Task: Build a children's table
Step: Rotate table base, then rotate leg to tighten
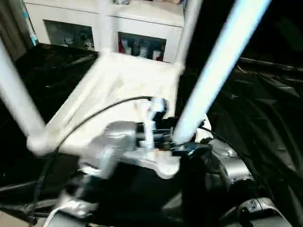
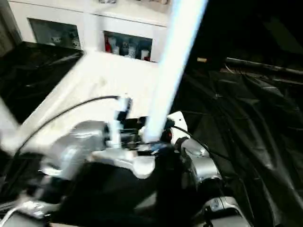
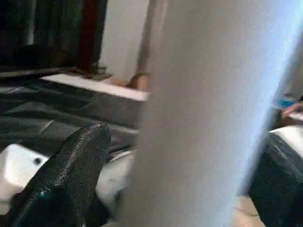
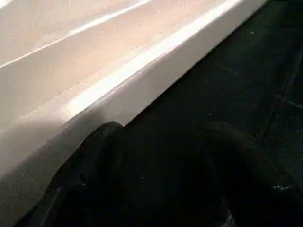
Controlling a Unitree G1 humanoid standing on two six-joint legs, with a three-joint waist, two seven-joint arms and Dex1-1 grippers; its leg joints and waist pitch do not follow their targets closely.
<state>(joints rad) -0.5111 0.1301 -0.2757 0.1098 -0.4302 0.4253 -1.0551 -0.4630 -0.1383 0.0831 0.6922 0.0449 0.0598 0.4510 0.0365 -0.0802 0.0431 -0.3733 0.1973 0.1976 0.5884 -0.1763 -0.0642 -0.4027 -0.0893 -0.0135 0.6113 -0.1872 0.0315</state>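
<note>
The children's table lies upside down on the black-draped bench, its white legs pointing up and out past the head camera. The nearest leg rises steeply from the near corner, right where your two silver forearms meet.

Your left end effector sits at the foot of that leg. On its wrist camera, one black finger stands just beside the broad white tube. The jaws are spread wide (almost as far as they go), and you cannot tell from here whether the finger touches the leg.

Your right end effector hangs low beside the long edge of the tabletop. Its two black fingers are held apart over the dark cloth, gripping nothing. One finger lies close under the white rim.

A second leg leans out on your left, and two more legs stand at the far corners. A black cable arcs over your left forearm. A white cabinet with glass doors stands behind the bench.
</note>
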